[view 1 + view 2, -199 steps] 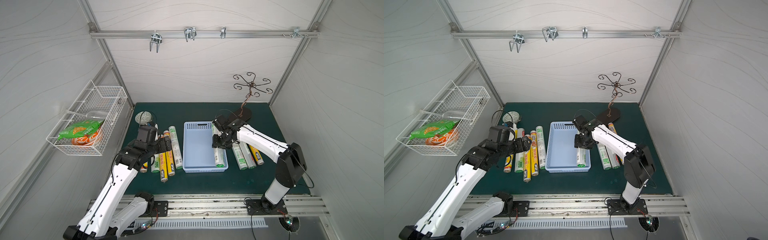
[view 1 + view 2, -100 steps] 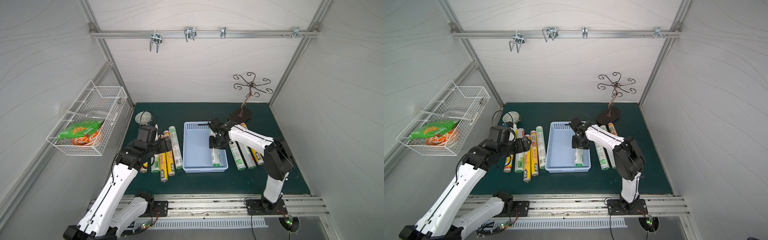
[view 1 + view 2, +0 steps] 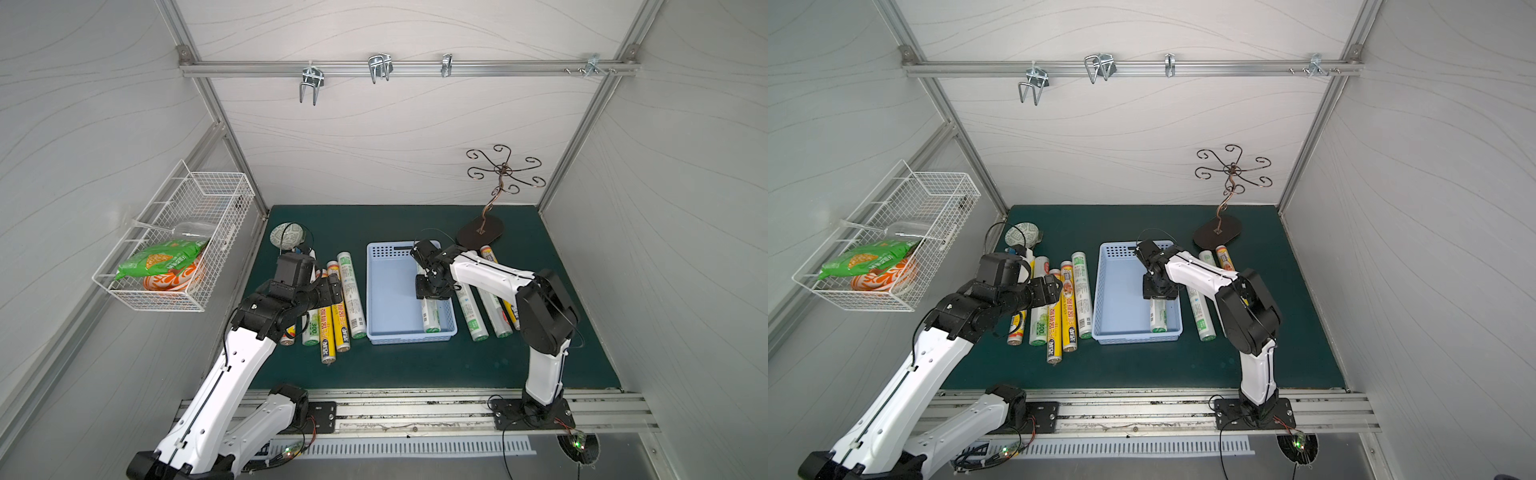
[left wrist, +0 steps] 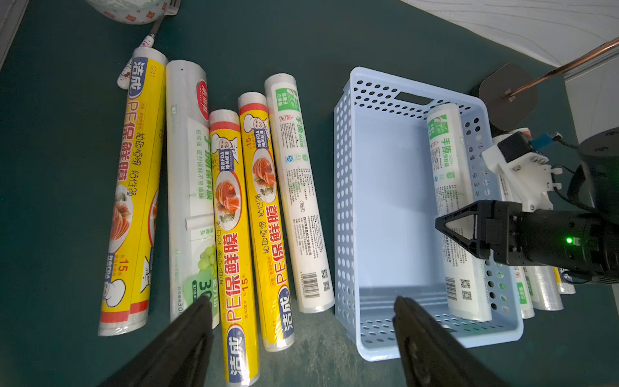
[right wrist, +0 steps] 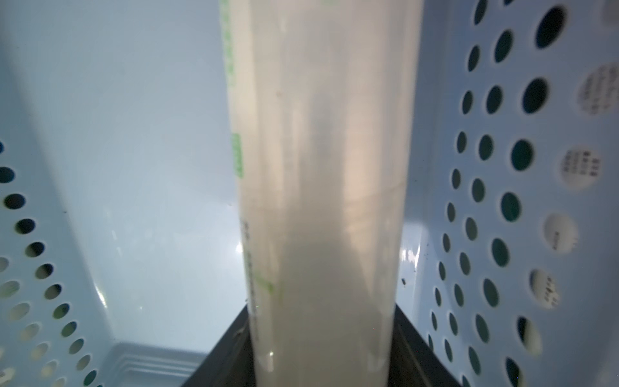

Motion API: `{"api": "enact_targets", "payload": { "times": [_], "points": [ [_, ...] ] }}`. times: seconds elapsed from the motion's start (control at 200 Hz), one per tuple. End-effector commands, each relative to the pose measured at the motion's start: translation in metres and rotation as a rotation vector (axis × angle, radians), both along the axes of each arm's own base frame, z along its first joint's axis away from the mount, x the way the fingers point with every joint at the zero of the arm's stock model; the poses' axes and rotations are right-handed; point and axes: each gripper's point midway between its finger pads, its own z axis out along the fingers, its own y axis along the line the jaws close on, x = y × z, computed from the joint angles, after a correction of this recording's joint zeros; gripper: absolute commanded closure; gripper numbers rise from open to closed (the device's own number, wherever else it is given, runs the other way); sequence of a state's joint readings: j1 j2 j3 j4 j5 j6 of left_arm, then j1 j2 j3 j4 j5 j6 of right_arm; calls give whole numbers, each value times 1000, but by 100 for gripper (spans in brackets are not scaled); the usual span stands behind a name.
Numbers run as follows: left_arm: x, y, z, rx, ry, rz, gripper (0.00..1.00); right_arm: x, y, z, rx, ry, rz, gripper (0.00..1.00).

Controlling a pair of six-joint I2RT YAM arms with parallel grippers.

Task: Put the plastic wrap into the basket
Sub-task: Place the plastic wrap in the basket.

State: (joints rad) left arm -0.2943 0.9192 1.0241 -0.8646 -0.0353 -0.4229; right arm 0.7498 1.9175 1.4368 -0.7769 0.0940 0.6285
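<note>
Fingers R (image 5: 227,365) grip roll (image 5: 321,201) | beside basket (image 5: 432,140) wall | open room opp.

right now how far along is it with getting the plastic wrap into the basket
Early on. Done: nothing released in the blue basket yet. In hand: one white roll lies inside along a side wall, the fingers of the right gripper shut on it. To do: five rolls on the mat beside the basket, three more rolls on its other side. The left gripper hangs open and empty over the five.
</note>
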Motion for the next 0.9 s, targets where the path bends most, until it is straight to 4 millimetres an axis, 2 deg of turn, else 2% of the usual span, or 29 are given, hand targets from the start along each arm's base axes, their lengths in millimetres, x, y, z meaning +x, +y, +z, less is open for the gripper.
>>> {"api": "enact_targets", "payload": {
  "times": [0.0, 0.115, 0.46, 0.695, 0.895],
  "points": [
    [7, -2, 8, -24, -45, 6, 13, 2, 5, 2, -3, -26, 12, 57],
    [6, -2, 6, -22, -41, 5, 13, 1, 1, -3, -22, -10, 1, 56],
    [7, -4, -1, -30, -17, 0, 12, 2, -1, -6, -50, -13, -1, 44],
    [5, -7, -4, -38, 4, -12, 12, 5, -13, 0, -112, -26, -15, 34],
    [4, -8, -5, -43, 14, -17, 13, 4, -12, 16, -80, -50, 14, 33]
  ]
}}
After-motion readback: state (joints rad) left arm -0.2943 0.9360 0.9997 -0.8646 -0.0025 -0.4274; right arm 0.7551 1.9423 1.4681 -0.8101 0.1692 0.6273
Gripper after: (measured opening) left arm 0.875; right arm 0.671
